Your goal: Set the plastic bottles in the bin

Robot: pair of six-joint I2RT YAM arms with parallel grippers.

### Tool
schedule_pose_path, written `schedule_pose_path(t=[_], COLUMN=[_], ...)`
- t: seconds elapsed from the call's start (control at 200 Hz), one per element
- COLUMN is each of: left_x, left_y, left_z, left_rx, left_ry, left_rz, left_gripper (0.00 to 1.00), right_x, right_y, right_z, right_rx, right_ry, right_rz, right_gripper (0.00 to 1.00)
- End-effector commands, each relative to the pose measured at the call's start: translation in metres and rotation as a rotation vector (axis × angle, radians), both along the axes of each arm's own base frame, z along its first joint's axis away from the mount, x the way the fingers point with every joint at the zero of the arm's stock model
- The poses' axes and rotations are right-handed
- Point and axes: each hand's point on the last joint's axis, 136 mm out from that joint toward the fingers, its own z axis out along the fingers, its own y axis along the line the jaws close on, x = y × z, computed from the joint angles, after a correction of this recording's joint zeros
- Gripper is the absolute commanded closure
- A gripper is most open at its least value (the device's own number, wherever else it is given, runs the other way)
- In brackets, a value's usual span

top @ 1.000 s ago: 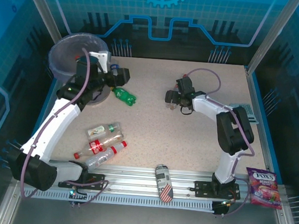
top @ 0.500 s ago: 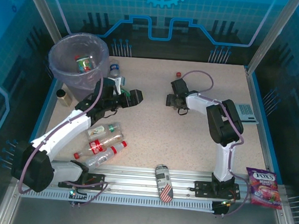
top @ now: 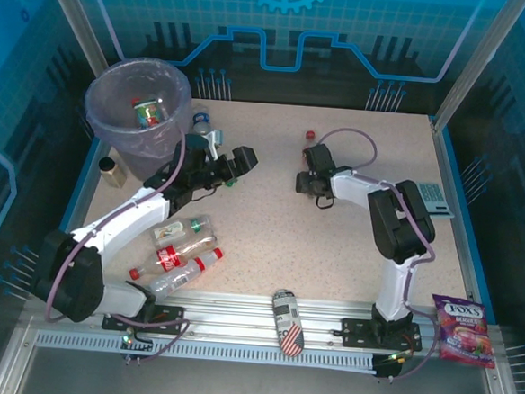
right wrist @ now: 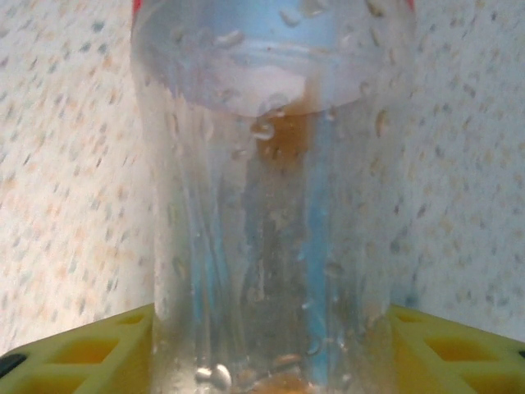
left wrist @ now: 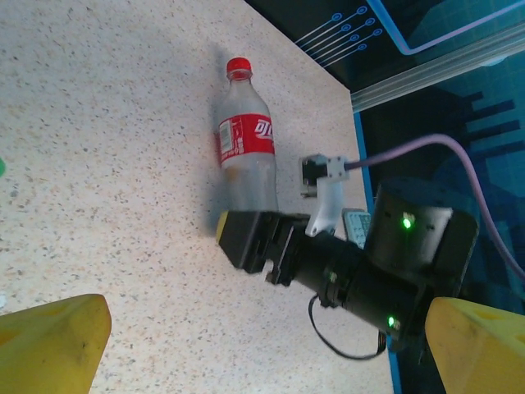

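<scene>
Straddling the red-labelled bottle (left wrist: 246, 152), the right gripper (right wrist: 271, 349) seemingly clamps its base; the left gripper (left wrist: 271, 332) is spread wide, empty.

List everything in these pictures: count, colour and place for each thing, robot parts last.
bin: one, grey with bluish-purple liner, far left corner
bottle in the bin: one seen, green and red label
blue-capped bottle: one, clear, beside the bin
bottle cluster: three, clear, mostly red caps, near left
green bottle: one, mostly hidden by the left gripper
red-labelled bottle: one, red cap, lying mid-table
gold box: one, left edge
can: one, dark, flag pattern, near rail
sweets bag: one, purple, near right
flat grey device: one, right edge
table: speckled beige
left gripper: open
right gripper: fingers against the red-labelled bottle
</scene>
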Motion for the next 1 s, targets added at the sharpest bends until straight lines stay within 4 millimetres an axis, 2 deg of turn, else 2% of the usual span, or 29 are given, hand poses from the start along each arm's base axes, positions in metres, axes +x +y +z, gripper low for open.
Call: schedule_pose_path(t=[0.0,0.14,0.195,0.21,0.275,0.455,0.65,0.815,0.991], left_x=[0.007,0.02,0.025,0.026,0.029,0.036,0.045,0.051,0.049], left_y=[-0.006,-0.01,-0.015,-0.017,-0.026,-0.055,-0.072,-0.081,-0.091], left_z=[0.006,0.001,-0.001,-0.002,-0.004,-0.008,-0.025,-0.041,-0.05], left_rx=[-0.08,-0.153,-0.182,-0.19,-0.224,-0.265,-0.311,-0.374,-0.389], left_ry=[-0.006,0.009,0.013,0.015,0.023,0.033,0.079,0.115,0.137], left_rz=[-0.014,-0.019,-0.031,-0.037,-0.066,-0.132,-0.12,-0.102,-0.104], left_gripper=[0.01,0.01,0.01,0.01,0.01,0.01,0.01,0.01,0.13], right_x=[-0.011,-0.043,-0.056,-0.064,-0.079,-0.107,-0.121,-0.126,-0.128], right_y=[0.014,0.023,0.033,0.033,0.04,0.06,0.078,0.088,0.094], right_z=[0.034,0.057,0.069,0.064,0.068,0.078,0.089,0.088,0.088], right_rx=[0.087,0.165,0.212,0.217,0.256,0.353,0.424,0.445,0.458], right_ry=[-0.085,-0.161,-0.193,-0.184,-0.189,-0.192,-0.23,-0.236,-0.244], right_rz=[0.129,0.252,0.317,0.328,0.371,0.429,0.461,0.486,0.506], right_gripper=[0.46,0.47,0.48,0.48,0.49,0.49,0.49,0.49,0.49])
